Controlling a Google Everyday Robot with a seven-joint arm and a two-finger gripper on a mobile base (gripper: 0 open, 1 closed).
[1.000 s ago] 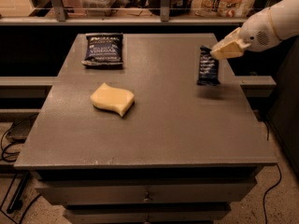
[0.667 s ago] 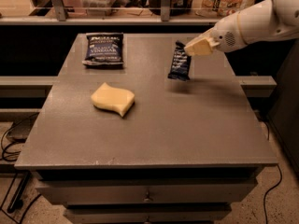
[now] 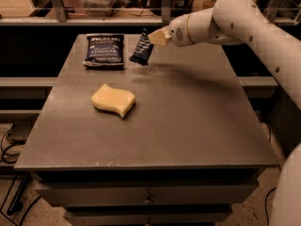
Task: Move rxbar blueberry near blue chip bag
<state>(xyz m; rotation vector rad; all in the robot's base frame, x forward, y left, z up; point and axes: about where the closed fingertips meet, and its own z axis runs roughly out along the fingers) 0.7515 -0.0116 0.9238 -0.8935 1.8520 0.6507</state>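
Observation:
The rxbar blueberry [image 3: 141, 48], a slim dark navy wrapper with small white text, hangs tilted from my gripper [image 3: 154, 37], which is opening at its upper end and letting it go just above the table's far part. The blue chip bag [image 3: 104, 50], a wider dark blue bag with white "VINEGAR" lettering, lies flat at the far left of the table. The bar hangs just right of the bag, a small gap between them. My white arm reaches in from the right.
A yellow sponge [image 3: 113, 99] lies on the grey table [image 3: 188, 126] left of centre, in front of the chip bag. A shelf with boxes and clutter runs behind the table. Drawers sit below the front edge; cables lie on the floor at left.
My gripper has carried the bar leftward across the far part of the table, from the right side to just beside the chip bag. The bag and sponge have not moved.

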